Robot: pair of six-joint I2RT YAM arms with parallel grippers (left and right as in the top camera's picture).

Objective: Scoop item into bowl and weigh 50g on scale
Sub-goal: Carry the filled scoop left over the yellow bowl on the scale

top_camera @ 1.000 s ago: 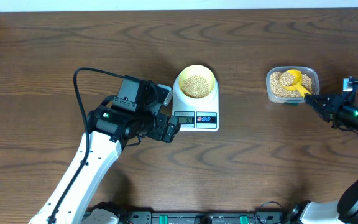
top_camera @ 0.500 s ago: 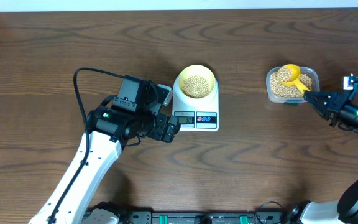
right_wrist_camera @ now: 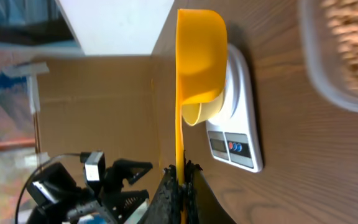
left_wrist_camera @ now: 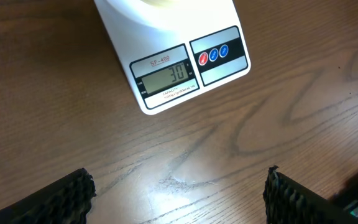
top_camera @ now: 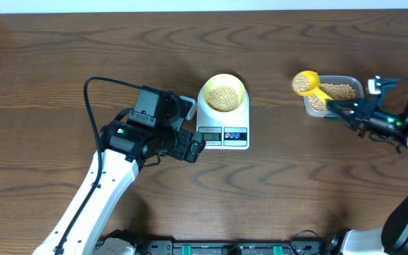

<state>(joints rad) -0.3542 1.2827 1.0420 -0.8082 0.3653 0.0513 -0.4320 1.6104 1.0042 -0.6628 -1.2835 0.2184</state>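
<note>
Sitting in a low mound, the beans (top_camera: 223, 98) are smooth, round and beige-tan, filling the middle of the pale-yellow bowl (top_camera: 240, 84), a small shallow dish with a plain round rim. The bowl stands on the white scale (top_camera: 222, 134), a rounded plastic slab whose grey display (left_wrist_camera: 166, 73) reads 30 beside red and blue buttons (left_wrist_camera: 213, 55). More beans lie in a clear, soft-cornered plastic tub (top_camera: 346, 88) well to the right on the dark wood-grain desk (top_camera: 83, 42). A bright yellow scoop (top_camera: 304, 83), loaded with beans, is held at the tub's left edge. Its thin handle is clamped in the right tool (top_camera: 340, 110), whose jaws are pressed together on it. The left tool (top_camera: 192, 146) hovers near the scale's display end with its ribbed black fingers (left_wrist_camera: 67, 194) spread wide apart, holding nothing.
</note>
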